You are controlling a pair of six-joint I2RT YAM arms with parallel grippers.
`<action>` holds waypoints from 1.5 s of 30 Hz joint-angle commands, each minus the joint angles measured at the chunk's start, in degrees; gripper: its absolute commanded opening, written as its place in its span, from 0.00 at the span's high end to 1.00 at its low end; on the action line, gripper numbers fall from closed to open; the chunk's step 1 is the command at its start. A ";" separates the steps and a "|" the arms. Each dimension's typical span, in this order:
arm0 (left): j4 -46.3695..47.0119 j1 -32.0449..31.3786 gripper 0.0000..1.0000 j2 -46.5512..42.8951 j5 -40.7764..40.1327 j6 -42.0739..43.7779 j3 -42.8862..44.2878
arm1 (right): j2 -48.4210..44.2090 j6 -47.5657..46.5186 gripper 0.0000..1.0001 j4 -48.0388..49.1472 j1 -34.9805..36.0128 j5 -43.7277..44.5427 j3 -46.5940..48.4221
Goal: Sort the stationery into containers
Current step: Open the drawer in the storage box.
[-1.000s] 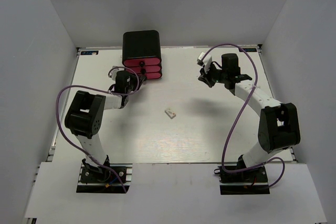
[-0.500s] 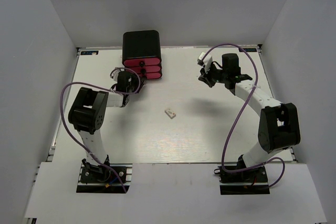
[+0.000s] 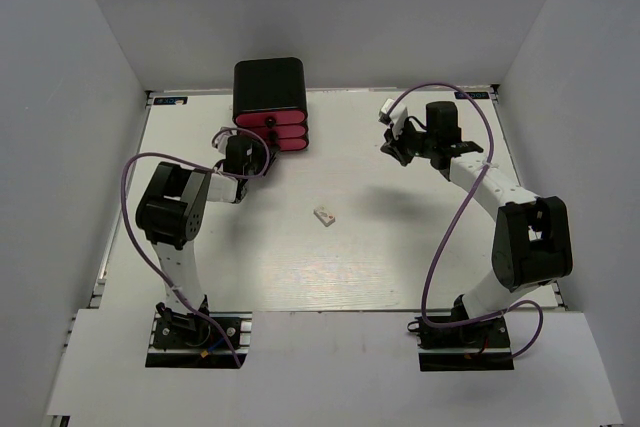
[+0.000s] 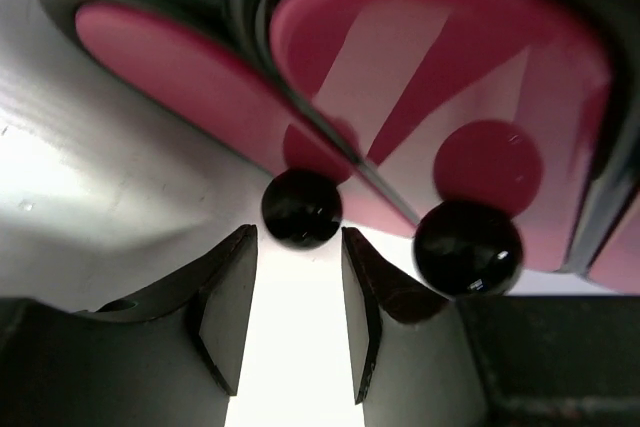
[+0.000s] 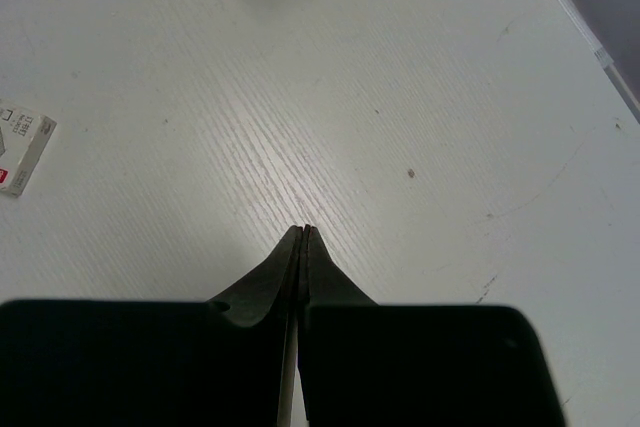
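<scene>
Right in front of the left gripper (image 4: pixel 297 247), jaws apart, sits a black knob (image 4: pixel 301 209). Can't see inside the drawers (image 3: pixel 272 132). Right gripper (image 5: pixel 303 232) is pinched together, empty, with the eraser (image 5: pixel 22 152) half cropped off to its left.

Robot lab (white-walled table (image 3: pixel 330 267))

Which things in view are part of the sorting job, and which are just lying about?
Part of the job:
- white eraser, lying loose on the table
- black cabinet with its pink drawers
- black knob, just ahead of the open left gripper
- right gripper, shut and empty

Not part of it:
- purple cables on the arms

No pens in view.
</scene>
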 commanded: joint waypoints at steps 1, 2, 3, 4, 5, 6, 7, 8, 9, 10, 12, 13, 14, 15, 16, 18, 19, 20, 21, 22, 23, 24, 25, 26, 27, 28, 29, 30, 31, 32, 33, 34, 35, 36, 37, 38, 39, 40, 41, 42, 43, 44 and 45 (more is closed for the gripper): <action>3.38 0.24 0.51 0.34 -2.43 -0.94 1.61 | -0.59 -0.65 1.00 0.04 -0.38 -1.09 -0.27; 3.38 0.24 0.51 0.34 -2.43 -1.55 1.61 | -0.58 -0.65 1.00 0.04 -0.46 -1.01 -0.27; 3.38 0.24 0.51 1.04 -2.43 -1.56 1.61 | -0.32 -0.57 1.00 0.04 -0.38 -0.92 -0.09; 3.38 0.24 0.51 1.05 -2.96 -1.56 1.61 | -0.23 -0.56 1.00 -0.05 -0.46 -1.00 0.00; 3.38 0.24 0.51 1.74 -2.96 -2.17 1.61 | -0.23 -0.74 1.00 -0.23 -0.64 -0.92 0.00; 3.38 0.24 0.49 1.75 -2.96 -2.18 1.61 | -0.14 -0.83 1.00 -0.23 -0.55 -0.92 0.00; 4.08 0.24 0.49 1.75 -3.57 -2.87 1.61 | 0.03 -0.83 1.00 -0.32 -0.64 -1.00 0.17; 4.69 0.24 0.49 2.36 -3.58 -3.57 1.61 | 0.03 -0.92 1.00 -0.23 -0.81 -1.01 0.26; 4.70 0.24 0.49 2.89 -3.58 -3.58 2.30 | 0.12 -0.83 1.00 -0.23 -0.73 -1.09 0.26; 4.18 0.24 0.49 2.89 -3.58 -3.58 2.31 | 0.29 -0.92 1.00 -0.14 -0.64 -1.01 0.52; 3.03 0.24 0.49 2.89 -4.19 -3.58 3.10 | 0.47 -1.09 1.00 -0.58 -0.64 -1.09 0.70; 3.03 0.24 0.49 2.89 -4.19 -3.58 3.10 | 0.73 -1.18 1.00 -0.49 -0.73 -1.09 0.87; 3.03 0.24 0.51 2.89 -4.19 -3.58 3.10 | 0.65 -1.09 1.00 -0.58 -0.90 -1.18 1.05; 3.03 0.24 0.55 2.89 -4.19 -3.58 3.10 | 0.82 -1.09 1.00 -0.67 -0.90 -1.09 1.23; 3.03 0.24 0.58 2.89 -4.71 -3.58 3.10 | 1.08 -1.27 1.00 -0.84 -0.90 -1.18 1.31; 2.50 0.24 0.64 2.89 -4.72 -3.58 3.10 | 1.26 -1.18 1.00 -0.76 -0.90 -1.36 1.58; 2.50 0.24 0.68 2.89 -4.72 -3.58 3.10 | 1.26 -1.27 1.00 -0.76 -0.90 -1.53 1.75; 2.50 0.24 0.70 2.89 -4.72 -3.58 2.41 | 1.44 -1.27 1.00 -1.02 -0.99 -1.79 1.84; 3.02 0.24 0.71 2.89 -4.72 -3.58 1.79 | 1.44 -1.27 1.00 -0.85 -0.99 -1.88 1.84; 3.03 0.24 0.74 2.89 -4.72 -3.58 1.00 | 1.35 -1.44 1.00 -0.93 -0.90 -2.23 2.10; 3.64 0.24 0.74 2.37 -4.11 -3.58 0.99 | 1.35 -1.79 1.00 -2.32 -0.82 -2.76 2.19; 3.64 0.24 0.75 2.36 -4.10 -3.58 -0.14 | 1.35 -4.49 1.00 -3.12 -0.90 -3.81 2.28; 4.95 0.24 0.75 1.75 -3.49 -3.58 -0.93 | 1.26 -5.65 1.00 -3.91 -0.56 -4.25 2.11; 5.66 0.24 0.75 1.75 -3.49 -3.58 -2.86 | 0.48 -7.75 1.00 -4.35 -0.55 -4.87 1.58; 6.36 -0.45 0.75 0.79 -3.49 -3.58 -4.01 | 0.21 -8.64 1.00 -5.93 -0.55 -8.01 1.32; 7.93 -0.46 0.75 -0.61 -3.49 -3.58 -6.37 | -0.14 -11.09 0.94 -6.90 -0.29 -9.08 0.88; 8.47 -0.98 0.75 -1.41 -3.49 -3.58 -7.52 | -0.75 -13.46 0.84 -8.47 -0.38 -10.14 0.53; 8.48 -0.99 0.75 -2.20 -2.71 -3.58 -9.88 | -1.02 -16.18 0.67 -10.58 -0.29 -13.45 0.44; 9.26 -0.99 0.75 -2.99 -2.70 -2.97 -11.04 | -1.20 -18.65 0.55 -11.73 -0.38 -14.62 0.09; 9.88 -0.99 0.75 -4.65 -1.83 -2.44 -12.27 | -1.20 -19.71 0.40 -13.40 -0.20 -16.72 -0.18; 9.88 -0.99 0.75 -5.45 -1.30 -2.44 -13.41 | -1.29 -20.68 0.22 -14.72 -0.20 -17.87 -0.27; 9.88 -0.99 0.74 -6.15 -1.29 -2.44 -15.60 | -1.20 -22.95 0.10 -16.04 -0.29 -20.58 -0.53; 10.41 -0.99 0.72 -6.94 -1.29 -2.44 -16.58 | -1.02 -26.81 0.10 -19.62 -0.20 -23.48 0.17; 10.41 -0.99 0.62 -8.17 -1.29 -1.92 -17.37 | -0.07 -28.67 0.10 -23.31 0.32 -24.29 0.43; 10.41 -0.99 0.54 -8.79 -1.29 -1.91 -17.99 | 0.47 -33.48 0.10 -25.34 0.85 -27.43 2.09; 9.02 -0.99 0.47 -9.32 -1.29 -1.91 -18.51 | 0.99 -35.70 0.10 -29.45 1.29 -28.68 2.54; 8.48 -0.99 0.39 -9.33 -1.29 -1.91 -18.52 | 2.74 -39.64 0.10 -34.98 1.82 -29.56 3.16; 8.48 -0.99 0.37 -10.11 -1.29 -1.39 -18.52 | 3.19 -40.37 0.10 -35.29 3.30 -29.92 4.38; 7.78 -0.99 0.35 -10.99 -1.29 -0.86 -18.52 | 3.81 -39.25 0.12 -34.95 5.06 -29.40 4.30; 7.25 -0.99 0.33 -11.00 -1.29 -0.86 -18.52 | 3.72 -37.41 0.16 -32.94 6.38 -28.79 4.13; 7.25 -0.99 0.32 -11.95 -0.68 -0.16 -18.52 | 3.55 -35.48 0.21 -31.53 9.00 -26.43 3.17; 7.25 -0.99 0.32 -13.18 -0.68 0.45 -18.52 | 4.07 -28.50 0.31 -28.56 11.46 -24.32 2.38; 6.38 -0.99 0.30 -13.98 -0.68 1.59 -18.52 | 3.12 -26.08 0.36 -26.96 13.58 -22.90 2.02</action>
